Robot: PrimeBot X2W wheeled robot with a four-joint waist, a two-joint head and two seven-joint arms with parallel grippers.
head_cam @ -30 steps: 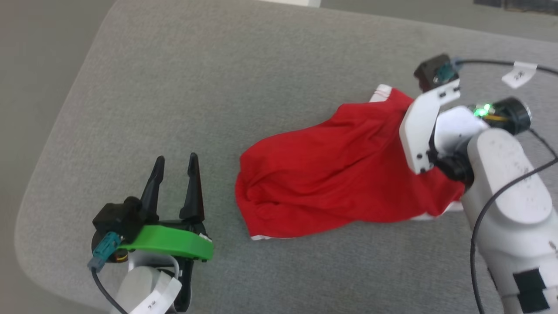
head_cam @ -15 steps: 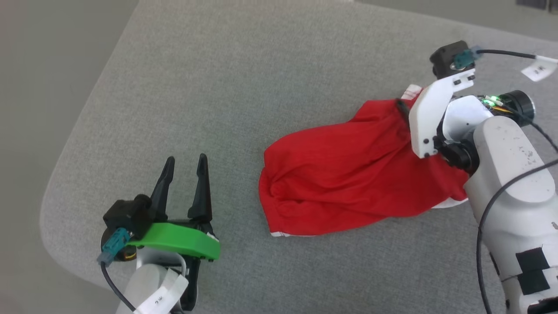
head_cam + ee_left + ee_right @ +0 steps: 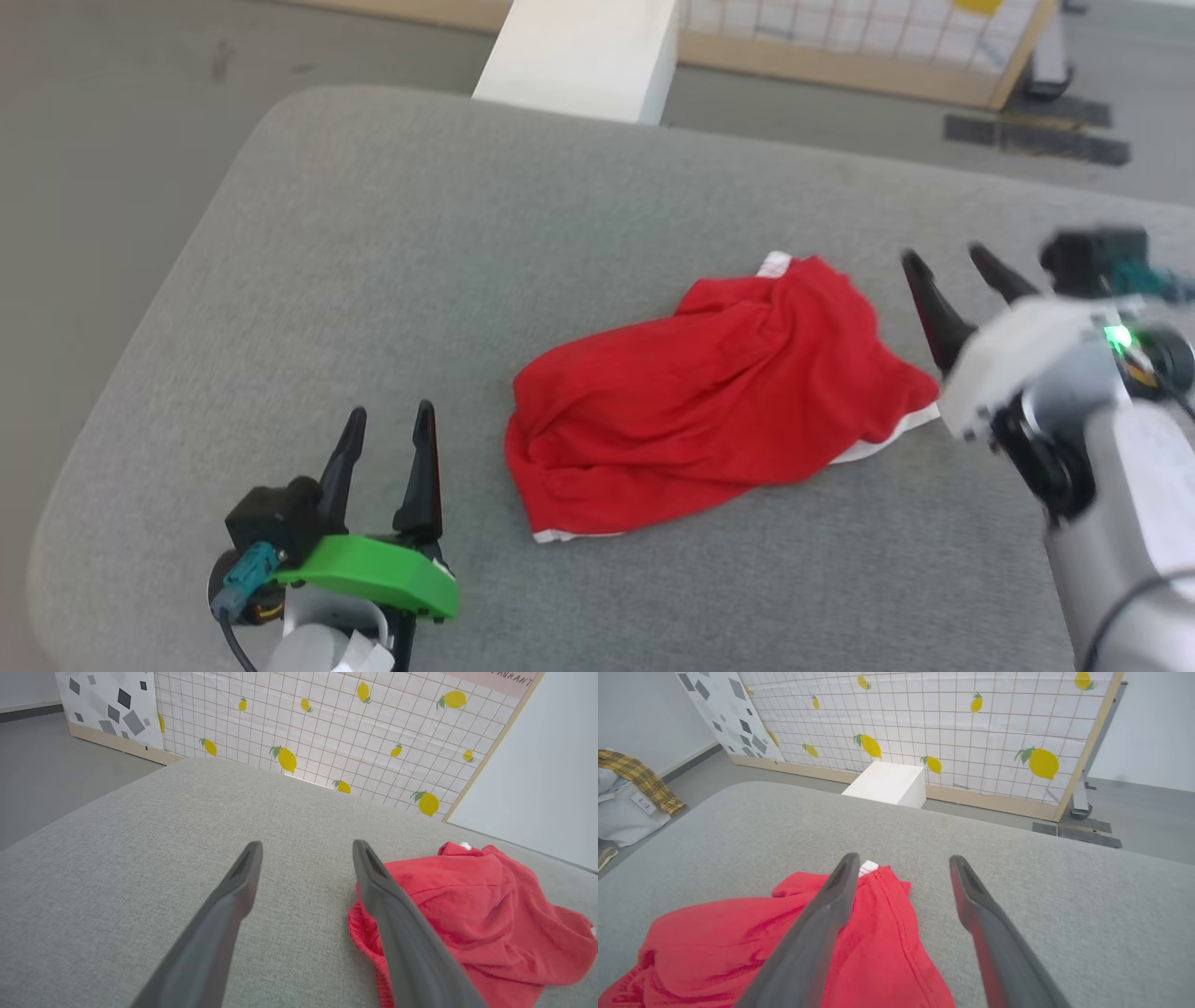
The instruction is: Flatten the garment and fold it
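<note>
The garment (image 3: 700,411), red shorts with white trim, lies crumpled in a heap on the grey cushion (image 3: 467,243); it also shows in the left wrist view (image 3: 486,914) and the right wrist view (image 3: 794,942). My right gripper (image 3: 948,266) stands open just right of the heap, apart from it, with nothing between its fingers. In the right wrist view the same gripper (image 3: 903,861) hovers over the garment's right edge. My left gripper (image 3: 390,420) is open and empty at the lower left, a short way left of the garment, and appears again in the left wrist view (image 3: 306,847).
A white box (image 3: 579,56) stands on the floor beyond the cushion's far edge, before a lemon-print grid panel (image 3: 952,728). A plaid cloth over a pale bundle (image 3: 630,793) lies on the floor at far left. The cushion's rounded left edge (image 3: 121,392) drops to grey floor.
My right gripper has opened, let go of the garment and pulled back to the right. The garment has slumped into a looser heap. The head camera has tilted up.
</note>
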